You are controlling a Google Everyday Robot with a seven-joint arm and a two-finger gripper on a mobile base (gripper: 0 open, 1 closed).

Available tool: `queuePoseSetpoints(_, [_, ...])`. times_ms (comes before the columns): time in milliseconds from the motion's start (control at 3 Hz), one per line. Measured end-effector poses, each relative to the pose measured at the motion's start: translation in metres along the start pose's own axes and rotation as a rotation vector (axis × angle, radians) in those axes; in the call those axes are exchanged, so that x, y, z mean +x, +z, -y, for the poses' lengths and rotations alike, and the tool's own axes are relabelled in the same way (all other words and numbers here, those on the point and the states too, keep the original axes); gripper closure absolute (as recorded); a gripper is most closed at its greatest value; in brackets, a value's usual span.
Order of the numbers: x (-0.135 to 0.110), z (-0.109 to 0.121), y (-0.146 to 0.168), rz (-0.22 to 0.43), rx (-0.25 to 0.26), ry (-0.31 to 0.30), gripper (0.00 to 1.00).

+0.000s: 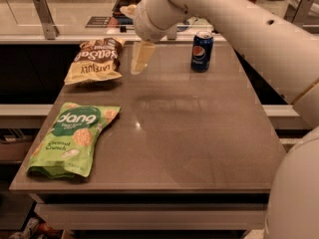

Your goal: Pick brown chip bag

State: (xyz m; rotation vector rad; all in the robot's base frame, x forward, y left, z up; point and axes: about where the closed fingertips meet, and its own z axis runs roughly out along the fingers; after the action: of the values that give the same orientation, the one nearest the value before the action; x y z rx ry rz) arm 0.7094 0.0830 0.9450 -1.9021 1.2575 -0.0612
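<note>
The brown chip bag lies flat at the table's far left, its dark brown half with white lettering to the back and its pale yellow half to the front. My gripper hangs from the white arm over the far middle of the table, just right of the bag and apart from it. It holds nothing.
A bright green "dang" bag lies at the near left of the grey table. A blue Pepsi can stands upright at the far right. My white arm crosses the upper right. A counter with a metal post runs behind.
</note>
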Motion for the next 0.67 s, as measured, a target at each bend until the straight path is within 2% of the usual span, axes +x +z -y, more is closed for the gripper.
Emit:
queuePoseSetpoints(333, [-0.01, -0.007, 0.029, -0.035, 0.013, 0.012, 0.0])
queuePoseSetpoints(667, [-0.016, -0.012, 0.059, -0.033, 0.029, 0.048, 0.0])
